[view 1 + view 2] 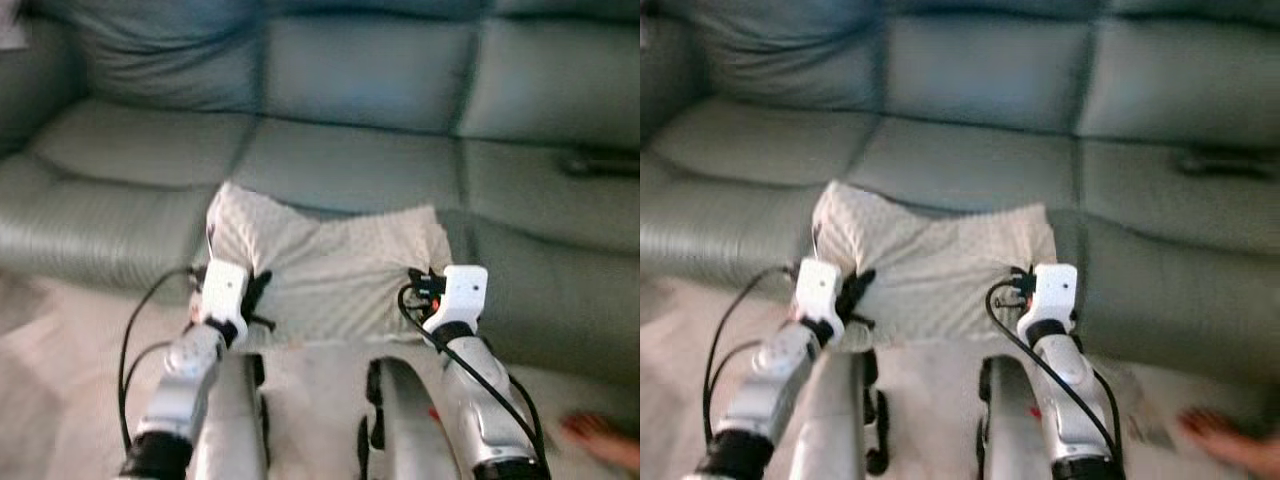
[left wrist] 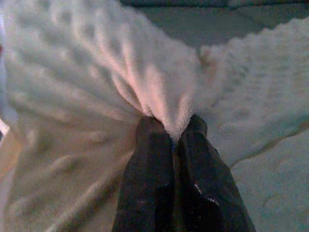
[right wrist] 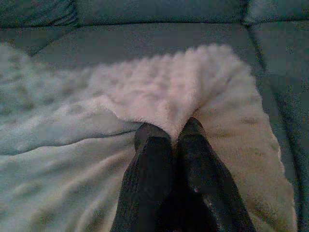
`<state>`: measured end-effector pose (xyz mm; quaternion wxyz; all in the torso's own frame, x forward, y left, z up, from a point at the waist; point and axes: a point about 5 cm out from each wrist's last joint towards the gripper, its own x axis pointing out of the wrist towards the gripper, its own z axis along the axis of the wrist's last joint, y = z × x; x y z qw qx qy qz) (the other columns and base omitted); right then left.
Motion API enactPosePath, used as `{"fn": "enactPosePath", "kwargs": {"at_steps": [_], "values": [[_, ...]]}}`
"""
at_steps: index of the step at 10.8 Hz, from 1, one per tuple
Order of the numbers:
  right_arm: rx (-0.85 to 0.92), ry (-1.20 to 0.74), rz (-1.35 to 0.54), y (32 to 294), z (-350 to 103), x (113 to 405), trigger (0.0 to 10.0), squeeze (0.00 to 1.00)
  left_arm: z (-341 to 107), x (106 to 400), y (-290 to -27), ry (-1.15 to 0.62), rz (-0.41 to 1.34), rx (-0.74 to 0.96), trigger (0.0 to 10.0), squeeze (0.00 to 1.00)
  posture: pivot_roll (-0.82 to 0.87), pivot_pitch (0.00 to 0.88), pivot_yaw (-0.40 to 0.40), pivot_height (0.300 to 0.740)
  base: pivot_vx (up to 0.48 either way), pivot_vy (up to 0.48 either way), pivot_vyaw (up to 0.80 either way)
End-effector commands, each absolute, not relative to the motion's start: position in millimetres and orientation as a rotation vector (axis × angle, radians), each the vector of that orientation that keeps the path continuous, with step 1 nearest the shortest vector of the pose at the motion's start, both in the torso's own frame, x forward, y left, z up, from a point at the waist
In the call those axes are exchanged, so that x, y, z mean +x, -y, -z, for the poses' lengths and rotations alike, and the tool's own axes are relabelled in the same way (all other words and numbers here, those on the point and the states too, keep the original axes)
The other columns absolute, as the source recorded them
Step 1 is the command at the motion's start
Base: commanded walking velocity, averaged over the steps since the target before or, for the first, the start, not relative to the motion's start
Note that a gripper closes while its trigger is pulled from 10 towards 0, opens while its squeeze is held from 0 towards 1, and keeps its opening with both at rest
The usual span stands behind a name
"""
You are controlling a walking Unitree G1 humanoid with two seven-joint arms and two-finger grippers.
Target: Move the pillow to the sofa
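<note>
A home living room, by the look of it; a large grey-green leather sofa spans the head views, with plump seat cushions and padded back cushions in several sections; a pale carpeted floor runs up to its base; a soft, cream, dimpled pillow is held up in both grippers before the seat edge; a dark, slim object, too blurred to identify, rests on a seat at the right; a person's bare foot stands on the carpet at the lower right.
</note>
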<state>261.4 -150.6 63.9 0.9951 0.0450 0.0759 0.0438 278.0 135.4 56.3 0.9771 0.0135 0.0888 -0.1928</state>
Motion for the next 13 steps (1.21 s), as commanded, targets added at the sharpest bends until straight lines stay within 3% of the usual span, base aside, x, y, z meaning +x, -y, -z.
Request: {"fn": "enactPosePath", "kwargs": {"at_steps": [1, 13], "values": [[0.090, -0.129, -0.091, 149.5, -68.8, 263.7, 10.0, 0.00, -64.7, 280.2, -131.9, -0.137, 0.417, 0.009, 10.0, 0.00, -0.07, 0.192, 0.016, 0.614, 0.000, 0.000, 0.00], [0.083, -0.135, -0.090, 151.0, -68.3, 263.3, 10.0, 0.00, -64.2, 277.5, -131.5, -0.139, 0.441, 0.015, 10.0, 0.00, -0.06, 0.220, 0.005, 0.614, 0.283, 0.000, 0.00]]}}
